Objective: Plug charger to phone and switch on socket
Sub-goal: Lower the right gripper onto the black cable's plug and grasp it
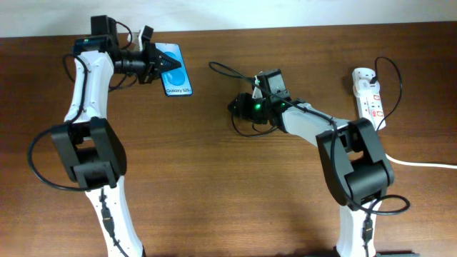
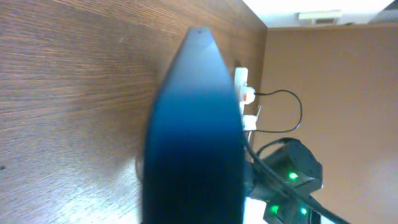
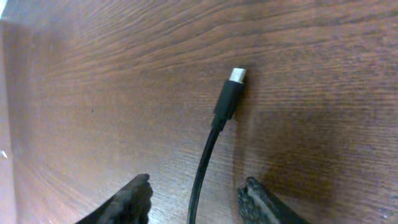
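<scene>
The phone (image 1: 178,75) is held up off the table at the back left, its blue screen up. My left gripper (image 1: 163,64) is turned on its side and shut on the phone's left edge. In the left wrist view the phone (image 2: 193,124) fills the middle as a dark blur and hides the fingers. My right gripper (image 1: 239,107) is open at mid-table, low over the charger cable (image 1: 227,69). In the right wrist view the cable runs between the open fingers (image 3: 198,182) and the plug tip (image 3: 230,93) lies on the wood just ahead. The socket (image 1: 369,96) lies at the far right.
A black cable loops beside the socket, and its thick white cord (image 1: 421,163) runs off the right edge. The socket (image 2: 244,93) and the right arm's green lights (image 2: 289,177) show beyond the phone in the left wrist view.
</scene>
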